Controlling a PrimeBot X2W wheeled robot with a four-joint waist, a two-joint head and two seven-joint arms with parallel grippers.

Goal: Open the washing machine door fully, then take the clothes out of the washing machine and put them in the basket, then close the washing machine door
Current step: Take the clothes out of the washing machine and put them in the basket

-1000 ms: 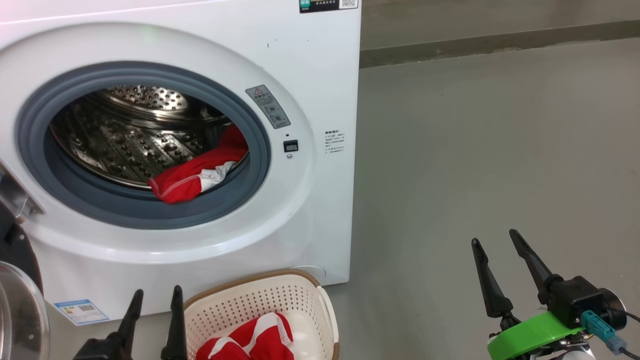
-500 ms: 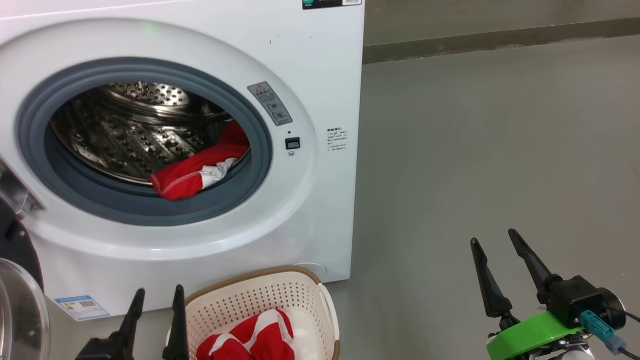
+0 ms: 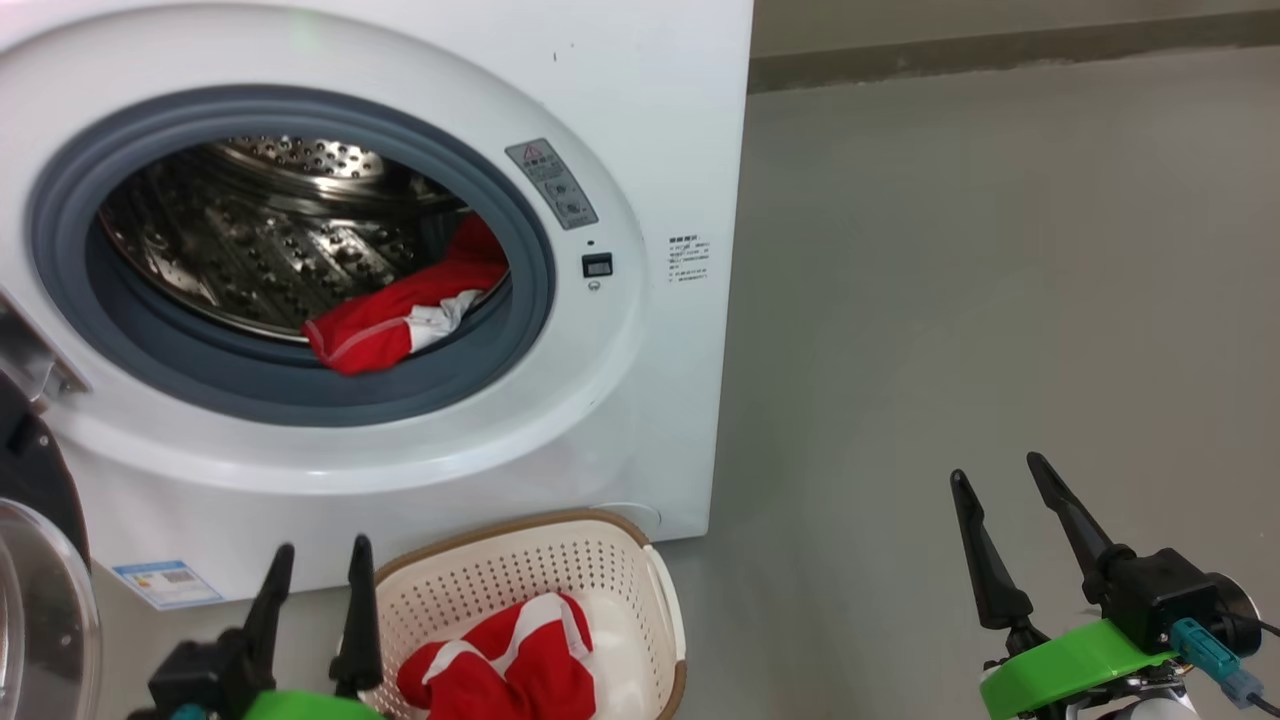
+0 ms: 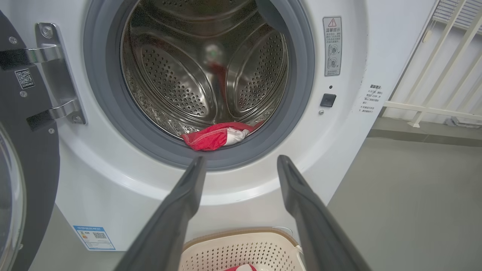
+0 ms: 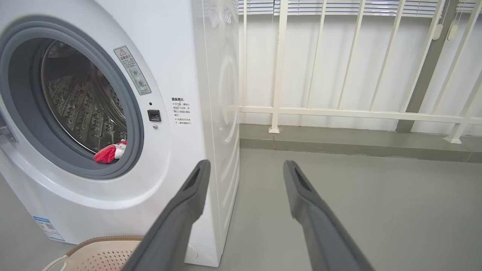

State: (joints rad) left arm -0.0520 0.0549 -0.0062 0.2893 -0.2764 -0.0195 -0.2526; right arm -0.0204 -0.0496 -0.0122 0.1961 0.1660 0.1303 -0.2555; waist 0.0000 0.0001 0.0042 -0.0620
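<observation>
While both pincers stand with their fingers spread and nothing between them, the left pincer [image 3: 322, 545] sits at seven o'clock of the head view and the right pincer [image 3: 997, 467] at four o'clock, over bare floor [image 3: 950, 250]. The washing machine [image 3: 650, 120] takes the upper left, its top cut off by the frame. The washing machine door [image 3: 30, 560] is swung open at the machine's nine o'clock. Only a slice of its black rim and glass bowl shows at the head view's left edge, and the left wrist view crops it too, so how wide it stands cannot be told. A red garment [image 3: 385, 320] with white trim lies at five o'clock in the drum [image 3: 230, 230], spilling onto the grey seal [image 3: 300, 395]. Its rear part runs behind the seal's right side, and whether more fabric lies deeper is hidden. The basket [image 3: 560, 575] sits on the floor just before the machine at six o'clock, its near end cut off by the bottom edge. A second red piece [image 3: 510, 660] with white stripes lies inside it, partly out of frame. One finger of the left pincer overlaps the basket's left rim in the head view; contact cannot be judged.
</observation>
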